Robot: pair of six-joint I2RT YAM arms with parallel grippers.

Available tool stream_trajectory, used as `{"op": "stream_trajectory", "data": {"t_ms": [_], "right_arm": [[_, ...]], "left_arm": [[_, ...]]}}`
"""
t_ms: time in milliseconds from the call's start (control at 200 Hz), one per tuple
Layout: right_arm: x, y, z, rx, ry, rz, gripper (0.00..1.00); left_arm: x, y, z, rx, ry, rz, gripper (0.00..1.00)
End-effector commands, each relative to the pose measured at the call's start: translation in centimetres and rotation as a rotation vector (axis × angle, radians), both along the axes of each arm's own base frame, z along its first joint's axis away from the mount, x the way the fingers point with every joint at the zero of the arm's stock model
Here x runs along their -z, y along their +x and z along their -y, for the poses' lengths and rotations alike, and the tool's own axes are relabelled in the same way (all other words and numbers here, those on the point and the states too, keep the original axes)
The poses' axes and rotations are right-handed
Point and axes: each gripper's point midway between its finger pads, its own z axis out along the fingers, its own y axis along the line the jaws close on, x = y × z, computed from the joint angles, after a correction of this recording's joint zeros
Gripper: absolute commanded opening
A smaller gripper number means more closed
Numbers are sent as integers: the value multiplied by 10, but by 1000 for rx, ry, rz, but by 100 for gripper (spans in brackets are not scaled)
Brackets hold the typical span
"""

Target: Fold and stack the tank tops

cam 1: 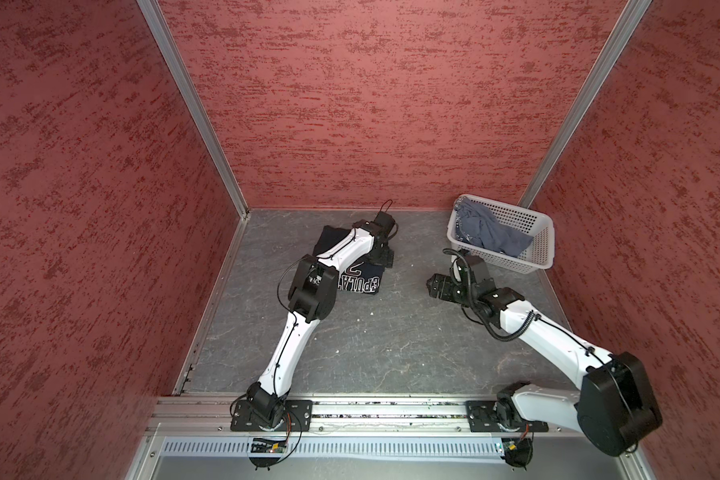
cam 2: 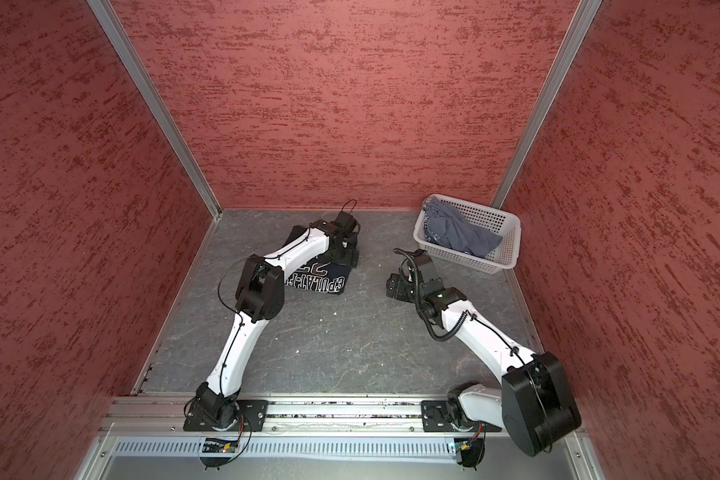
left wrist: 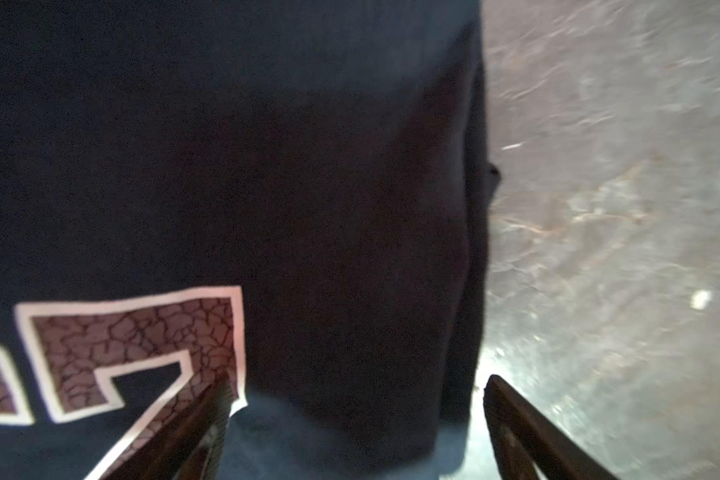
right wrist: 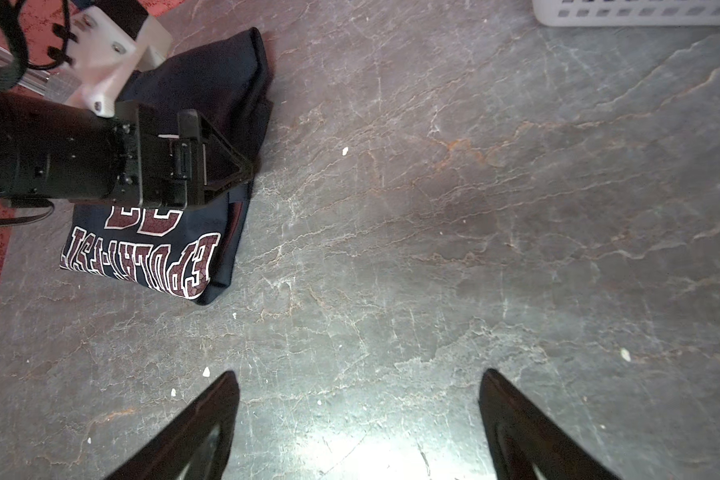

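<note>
Navy top (cam 1: 362, 283) lay folded, grey top (cam 1: 485, 228) in basket (cam 1: 542, 254).
Left gripper (left wrist: 358, 376), right gripper (right wrist: 360, 373) were open; right should pinch one hem only.

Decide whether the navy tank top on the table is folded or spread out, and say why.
Folded: the navy tank top lies as a compact rectangle, with stacked cloth layers visible along its edge.

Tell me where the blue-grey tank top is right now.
In both top views the blue-grey tank top lies crumpled inside the white basket, at the far right corner of the table, just beyond the open right gripper.
</note>
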Motion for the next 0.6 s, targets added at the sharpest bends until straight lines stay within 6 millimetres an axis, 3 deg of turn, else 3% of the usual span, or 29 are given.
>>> {"op": "stream_trajectory", "data": {"t_ms": [0,180,596], "right_arm": [[-3,2,5,29,-8,19,91],[-2,3,5,27,-16,14,91],[-6,0,10,40,-32,14,91]], "left_arm": [[5,4,-19,-6,62,-21,91],[17,16,-67,-100,109,-41,77],[10,53,-186,-188,109,-32,77]]}}
